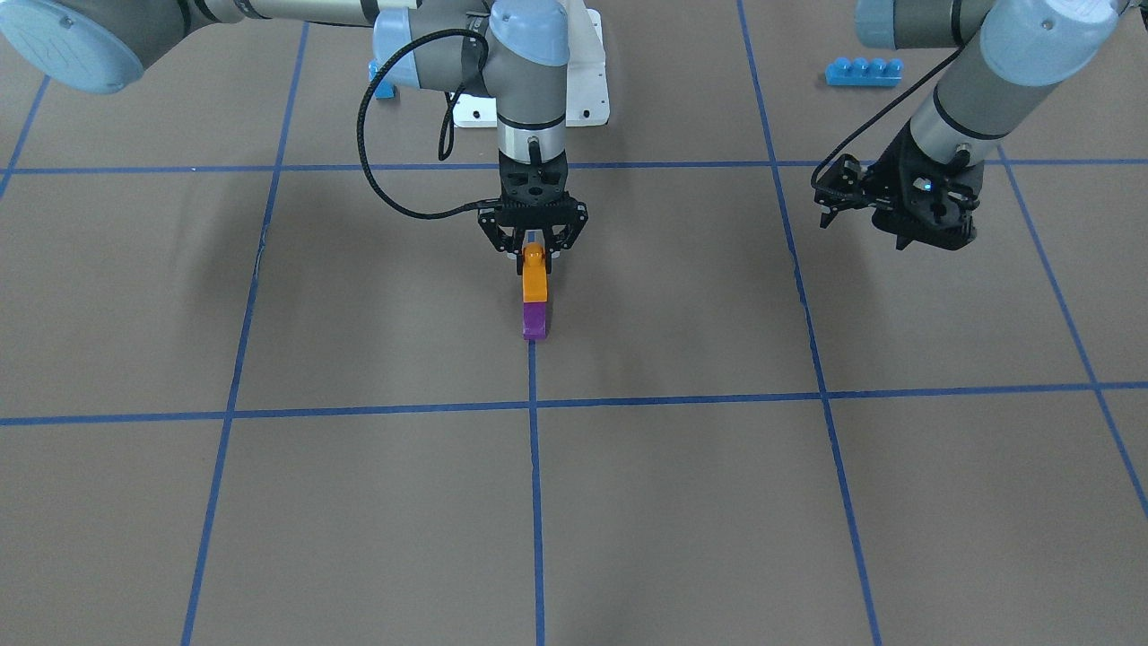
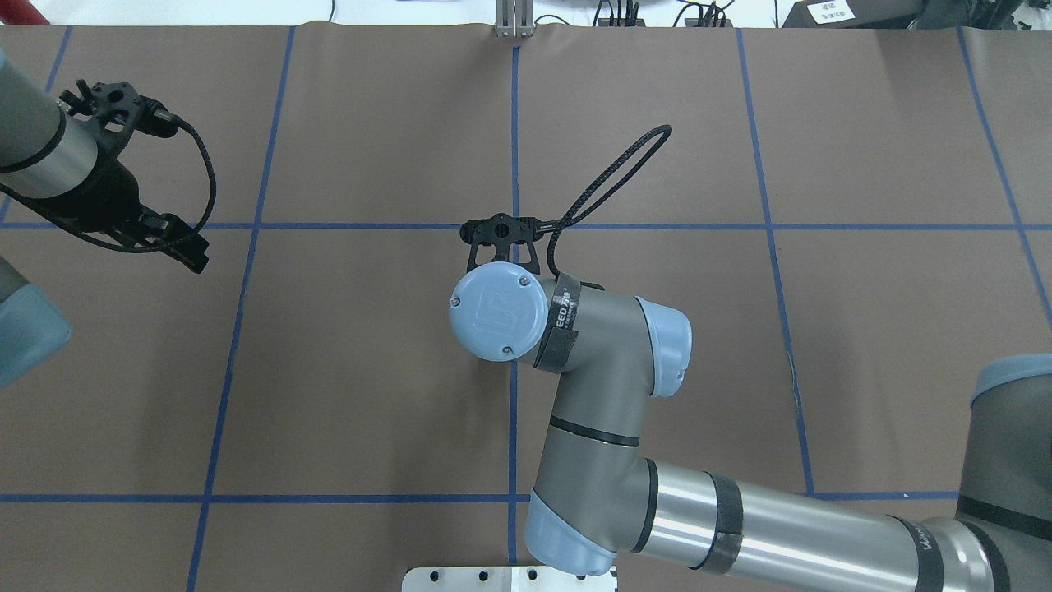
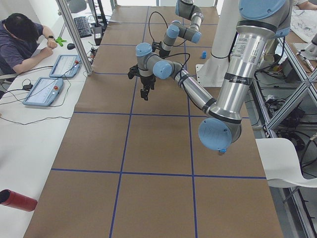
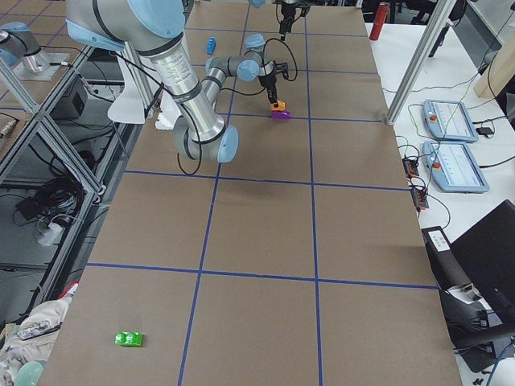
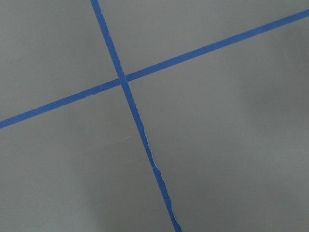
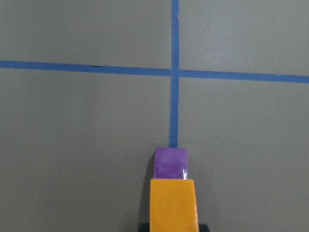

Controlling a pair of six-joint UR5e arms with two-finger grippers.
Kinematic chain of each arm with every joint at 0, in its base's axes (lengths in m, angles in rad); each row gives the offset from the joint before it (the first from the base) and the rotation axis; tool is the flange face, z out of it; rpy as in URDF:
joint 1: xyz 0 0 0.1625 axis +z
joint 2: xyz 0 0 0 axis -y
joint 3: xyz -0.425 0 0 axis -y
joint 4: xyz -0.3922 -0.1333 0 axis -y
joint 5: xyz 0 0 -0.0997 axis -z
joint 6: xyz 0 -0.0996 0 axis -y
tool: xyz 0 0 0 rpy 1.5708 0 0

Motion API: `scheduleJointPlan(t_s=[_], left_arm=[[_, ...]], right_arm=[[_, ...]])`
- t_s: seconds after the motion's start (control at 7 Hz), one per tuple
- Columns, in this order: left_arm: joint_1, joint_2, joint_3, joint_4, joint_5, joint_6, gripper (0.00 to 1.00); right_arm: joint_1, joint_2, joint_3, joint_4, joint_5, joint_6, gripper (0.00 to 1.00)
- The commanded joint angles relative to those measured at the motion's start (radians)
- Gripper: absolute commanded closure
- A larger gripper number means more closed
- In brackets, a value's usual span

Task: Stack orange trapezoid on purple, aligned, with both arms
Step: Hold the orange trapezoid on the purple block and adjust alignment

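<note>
The right arm (image 2: 592, 395) reaches out over the middle of the tabletop (image 1: 359, 296) with its wrist pointing down at a slight tilt. The right tool (image 1: 534, 258) is clamped on the orange trapezoid (image 1: 534, 283), with its two fingers (image 1: 519, 258) pressing on either side of the brick's upper end, at the stud. The orange trapezoid sits on top of the purple brick (image 1: 535, 320), which stands on the tabletop right on a blue tape line (image 1: 536, 467), a little to the robot's side of where that line meets a cross line. In the right wrist view a strip of purple shows just past the orange piece's far edge, centred on it and slightly narrower. Whether the two bricks are pressed fully together cannot be told. The left arm (image 1: 978, 81) is off on the robot's left, well apart from the stack. The left tool (image 2: 187, 251) hangs tilted above the tabletop, holding nothing that can be seen — its fingers are wide apart. The left wrist view shows a crossing of two tape lines below it. A long blue four-stud brick (image 1: 863, 72) lies on the robot's left side of the tabletop, near the robot's edge and close to the left arm. A small blue brick (image 1: 384, 87) peeks out from behind the right arm's elbow, just beside the white base plate (image 1: 587, 94). At the near end of the exterior right view — far from the stack — a small green object (image 4: 129, 338) lies on the tabletop.
</note>
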Motion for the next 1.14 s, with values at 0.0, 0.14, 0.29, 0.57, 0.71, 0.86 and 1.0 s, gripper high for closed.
scheduleJointPlan(t_s=[0.0, 0.14, 0.29, 0.57, 0.71, 0.86, 1.0], left_arm=[[0.000, -0.001, 0.000, 0.000, 0.000, 0.000, 0.00], [0.000, -0.001, -0.001, 0.000, 0.000, 0.000, 0.00], [0.000, -0.001, 0.000, 0.000, 0.000, 0.000, 0.00], [0.000, -0.001, 0.000, 0.000, 0.000, 0.000, 0.00], [0.000, -0.001, 0.000, 0.000, 0.000, 0.000, 0.00], [0.000, -0.001, 0.000, 0.000, 0.000, 0.000, 0.00], [0.000, -0.001, 0.000, 0.000, 0.000, 0.000, 0.00]], right_arm=[[0.003, -0.004, 0.002, -0.005, 0.001, 0.000, 1.00], [0.002, -0.007, -0.001, -0.004, 0.000, 0.001, 1.00], [0.000, -0.011, -0.002, -0.004, -0.002, 0.001, 1.00], [-0.011, -0.011, -0.009, -0.002, -0.013, 0.003, 1.00], [-0.012, -0.011, -0.013, 0.001, -0.017, 0.001, 1.00], [-0.014, -0.011, -0.019, 0.006, -0.019, -0.002, 1.00], [-0.012, -0.010, -0.022, 0.009, -0.017, -0.034, 1.00]])
